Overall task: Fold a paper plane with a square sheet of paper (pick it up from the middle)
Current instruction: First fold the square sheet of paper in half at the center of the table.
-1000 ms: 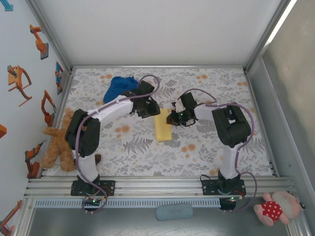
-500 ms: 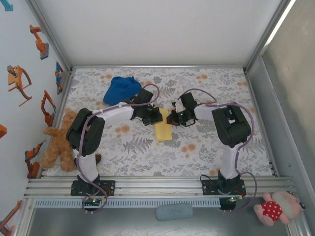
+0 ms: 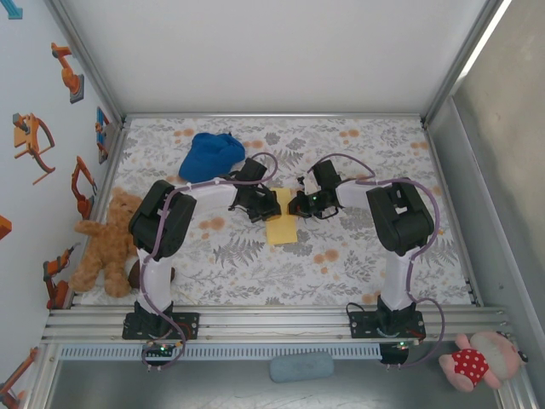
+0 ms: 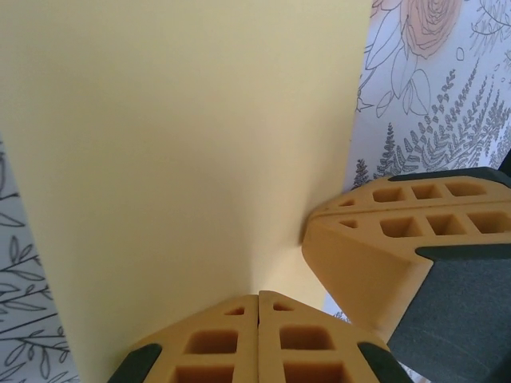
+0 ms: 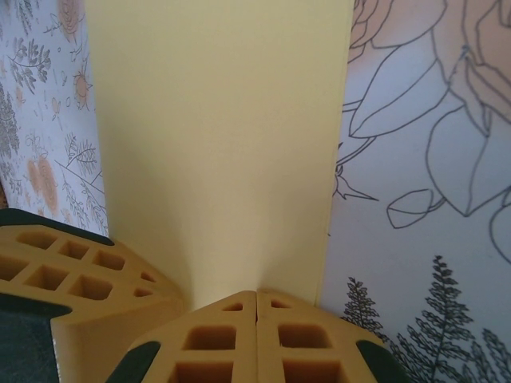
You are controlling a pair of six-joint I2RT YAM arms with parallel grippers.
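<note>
Ref. landmark: blue cap [image 3: 209, 153], lying on the floral tablecloth [image 3: 358, 256].

1. Workpiece. Sheet of paper [image 3: 283, 225]: yellow, folded to a narrow rectangle, flat on the cloth. Pos.: right of the cap and nearer my bases, apart from it.

2. L gripper [image 4: 258, 299]. Pos.: between the cap and the paper, about halfway along the paper on the cap side. Jaws together, yellow fingertips pressed face to face, tips resting on the paper's surface. Whether any paper is nipped between them: can't tell.

3. R gripper [image 5: 255, 294]. Pos.: beyond the paper from the cap, also about halfway along it on the side away from the cap. Jaws together as well, tips at the paper's long edge. Paper nipped or not: can't tell.

4. The two grippers face each other across the paper's middle, close, w/ a strip of paper between them. Each wrist cam has the other gripper's fingers at its frame edge.

5. Misc. Teddy bear [image 3: 100, 243]: left of the cap, toward my bases, at the cloth's edge.
</note>
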